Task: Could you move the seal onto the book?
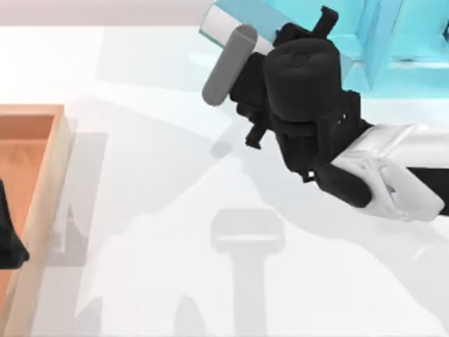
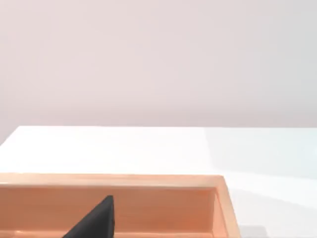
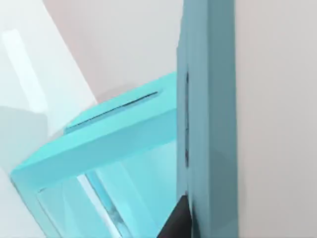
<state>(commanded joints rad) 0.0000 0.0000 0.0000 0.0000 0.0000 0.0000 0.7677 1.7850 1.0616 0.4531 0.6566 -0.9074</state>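
Note:
The book (image 1: 247, 12) is teal-blue with a white page edge and is held up off the table at its far side, partly under my right arm. The seal is hidden from view. My right gripper (image 1: 319, 28) holds the book by its edge in front of the cyan shelf unit (image 1: 396, 42), with the black wrist covering most of it. The right wrist view looks close onto the held book, with a dark shape (image 3: 176, 220) at its foot that I cannot identify. My left gripper (image 1: 8, 242) is parked at the table's left edge over a wooden tray.
The wooden tray (image 1: 59, 161) stands at the left edge, and its rim (image 2: 148, 179) lies across the left wrist view. A grey rounded bar (image 1: 228, 64) sticks out beside the right wrist, near the book. White table stretches across the middle and front.

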